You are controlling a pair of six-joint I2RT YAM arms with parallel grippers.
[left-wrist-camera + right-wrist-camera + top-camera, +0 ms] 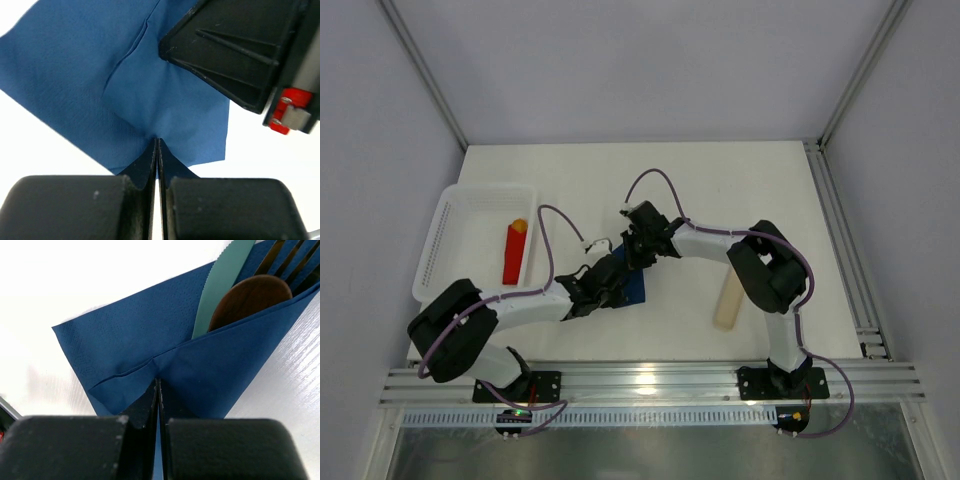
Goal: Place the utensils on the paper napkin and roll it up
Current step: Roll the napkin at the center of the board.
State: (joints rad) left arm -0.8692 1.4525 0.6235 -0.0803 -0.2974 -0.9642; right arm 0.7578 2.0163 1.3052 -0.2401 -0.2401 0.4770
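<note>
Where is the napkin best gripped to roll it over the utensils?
Probably on the folded flap's raised edge, at the end away from the utensils and their heads, coming in low along the table. The napkin lies flat, so only that doubled crease offers something to pinch. The right gripper is shut there; the left gripper pinches the sheet near its edge.

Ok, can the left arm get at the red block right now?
Probably, once it lets go: the left gripper is shut on the blue napkin, but the red block lies uncovered in the open white basket nearby.
</note>
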